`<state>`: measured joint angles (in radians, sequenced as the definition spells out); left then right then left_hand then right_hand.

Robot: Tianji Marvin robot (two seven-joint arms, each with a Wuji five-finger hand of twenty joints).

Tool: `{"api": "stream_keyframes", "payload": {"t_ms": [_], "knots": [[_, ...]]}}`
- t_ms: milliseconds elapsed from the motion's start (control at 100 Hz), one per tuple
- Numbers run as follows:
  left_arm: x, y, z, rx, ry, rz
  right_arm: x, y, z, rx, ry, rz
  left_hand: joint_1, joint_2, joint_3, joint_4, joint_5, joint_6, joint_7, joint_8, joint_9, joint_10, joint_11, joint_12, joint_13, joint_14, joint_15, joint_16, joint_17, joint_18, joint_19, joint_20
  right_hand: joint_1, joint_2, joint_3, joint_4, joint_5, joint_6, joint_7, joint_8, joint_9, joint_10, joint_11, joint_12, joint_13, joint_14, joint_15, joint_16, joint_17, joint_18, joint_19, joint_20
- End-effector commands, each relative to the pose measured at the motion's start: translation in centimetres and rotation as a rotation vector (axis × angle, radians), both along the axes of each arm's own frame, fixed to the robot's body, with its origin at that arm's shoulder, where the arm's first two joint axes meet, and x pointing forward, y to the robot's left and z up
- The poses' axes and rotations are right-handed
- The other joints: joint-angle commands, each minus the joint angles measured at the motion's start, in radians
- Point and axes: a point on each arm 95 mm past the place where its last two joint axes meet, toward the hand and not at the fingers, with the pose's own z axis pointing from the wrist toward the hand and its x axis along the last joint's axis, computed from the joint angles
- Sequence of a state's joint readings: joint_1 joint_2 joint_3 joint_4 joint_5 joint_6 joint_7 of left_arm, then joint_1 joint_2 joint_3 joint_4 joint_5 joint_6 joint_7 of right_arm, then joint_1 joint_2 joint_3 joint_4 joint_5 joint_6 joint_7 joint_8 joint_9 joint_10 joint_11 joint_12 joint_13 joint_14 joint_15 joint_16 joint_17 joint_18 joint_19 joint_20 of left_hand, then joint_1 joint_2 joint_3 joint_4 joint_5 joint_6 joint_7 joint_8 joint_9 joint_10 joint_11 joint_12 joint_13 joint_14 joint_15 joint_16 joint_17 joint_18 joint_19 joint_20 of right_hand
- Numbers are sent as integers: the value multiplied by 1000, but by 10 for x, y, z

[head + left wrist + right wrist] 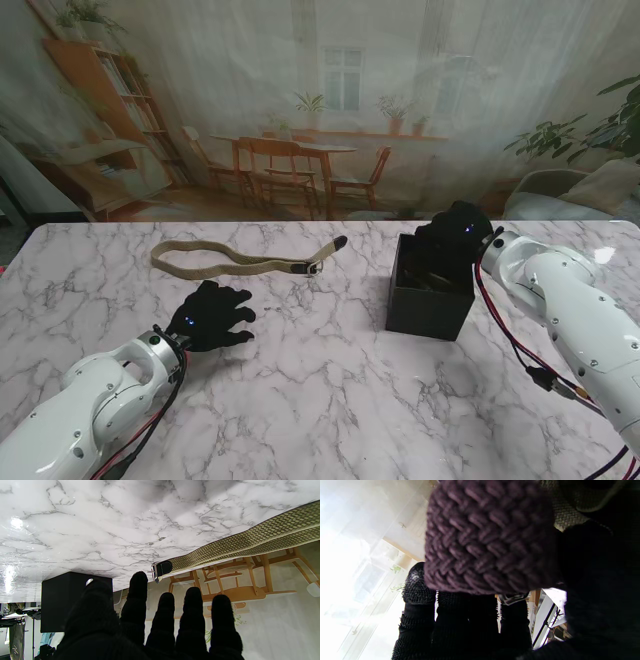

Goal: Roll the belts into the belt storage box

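A tan woven belt (240,262) lies folded double on the marble table (330,400), its buckle end (313,267) toward the black storage box (430,310). My left hand (212,314) hovers open just nearer to me than the belt, fingers spread and touching nothing. The left wrist view shows the belt (250,540) and its buckle (161,568) beyond the fingertips (137,580). My right hand (455,235) hovers over the box's far side. In the right wrist view it is opening to let go of a dark purple braided belt (485,537). A beige woven piece (567,515) shows behind it.
The box (65,600) stands right of centre, roughly a hand's width from the tan belt's buckle. Cables hang along my right arm (570,310). A printed room backdrop (320,110) rises behind the table's far edge.
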<state>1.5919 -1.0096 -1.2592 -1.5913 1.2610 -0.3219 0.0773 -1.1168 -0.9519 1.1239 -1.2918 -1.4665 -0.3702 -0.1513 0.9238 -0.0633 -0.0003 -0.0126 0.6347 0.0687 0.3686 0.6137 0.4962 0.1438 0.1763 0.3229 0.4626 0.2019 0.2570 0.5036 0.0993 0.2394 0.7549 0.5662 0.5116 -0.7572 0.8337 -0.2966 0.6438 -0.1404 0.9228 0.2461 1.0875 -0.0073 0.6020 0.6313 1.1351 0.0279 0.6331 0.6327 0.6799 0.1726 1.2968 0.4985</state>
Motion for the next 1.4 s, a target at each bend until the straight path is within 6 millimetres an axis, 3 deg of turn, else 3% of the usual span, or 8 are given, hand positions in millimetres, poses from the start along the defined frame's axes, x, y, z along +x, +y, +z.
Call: {"api": "stream_keyframes", "payload": {"t_ms": [0,210,340,480,560,820,1130,1390], "knots": [[0,-1,-2,8,12,-4,1,-2,1,-20,-1,-4,-2,38,-16,1,-7,-6,-7,10,-17,7,-12,5,5,5,-9,-4,-12,35,-22,17,109,145,126,45,10,-191,70,2,-10,-51,-4,-7,-24,-40,-44,-21,-36,7,-19,-9],[0,-2,-3,8,12,-7,2,-3,-4,-92,6,49,-2,38,-16,1,-8,-7,-7,10,-16,5,-12,5,7,5,-8,-3,-12,36,-20,19,103,145,158,51,11,-314,44,4,-59,-69,-61,-51,-75,-67,-110,-48,-91,15,-54,-5],[1,-2,-3,8,11,-8,2,-3,-7,-123,21,75,-3,38,-16,1,-9,-7,-7,10,-15,5,-11,6,9,4,-6,-1,-10,37,-19,20,88,139,184,48,2,-324,16,3,-74,-77,-93,-57,-93,-78,-136,-61,-110,23,-73,-8],[1,-2,-3,9,11,-10,3,-4,-12,-142,41,78,-2,37,-16,2,-10,-8,-7,10,-15,4,-10,6,10,3,-6,0,-10,37,-18,21,0,135,202,71,-45,-274,-81,27,-148,-69,-105,-136,-145,-75,-194,-95,-145,32,-99,-6],[1,-3,-3,10,10,-11,4,-5,-14,-161,42,82,-3,37,-16,1,-11,-7,-7,9,-14,5,-10,6,10,6,-6,0,-10,35,-18,21,-115,148,184,176,-82,-214,-192,110,-227,-44,-128,-185,-213,-55,-252,-139,-186,34,-130,-13],[1,-3,-3,11,6,-12,4,-12,-9,-207,2,100,-1,37,-16,2,-15,-9,-9,9,-14,4,-9,6,12,4,-5,1,-9,37,-17,22,-245,234,-47,183,-268,-152,-340,100,-424,-27,-204,-288,-371,-12,-376,-266,-292,51,-197,-43],[1,-1,-3,11,2,-5,-10,-26,11,-139,-97,78,-1,38,-16,2,-23,-7,-16,5,-6,2,-6,7,11,4,-7,0,-10,36,-19,21,-247,312,5,201,-254,-124,-325,95,-435,9,-173,-314,-380,8,-366,-284,-302,63,-201,-52],[6,3,3,7,-13,11,-61,-22,39,49,-149,48,-4,41,-17,2,-30,-6,-27,-2,25,-2,2,10,11,4,-9,-2,-11,38,-21,19,-215,360,-65,208,-208,-108,-363,89,-382,36,-226,-330,-376,41,-378,-288,-338,112,-239,-73]]}}
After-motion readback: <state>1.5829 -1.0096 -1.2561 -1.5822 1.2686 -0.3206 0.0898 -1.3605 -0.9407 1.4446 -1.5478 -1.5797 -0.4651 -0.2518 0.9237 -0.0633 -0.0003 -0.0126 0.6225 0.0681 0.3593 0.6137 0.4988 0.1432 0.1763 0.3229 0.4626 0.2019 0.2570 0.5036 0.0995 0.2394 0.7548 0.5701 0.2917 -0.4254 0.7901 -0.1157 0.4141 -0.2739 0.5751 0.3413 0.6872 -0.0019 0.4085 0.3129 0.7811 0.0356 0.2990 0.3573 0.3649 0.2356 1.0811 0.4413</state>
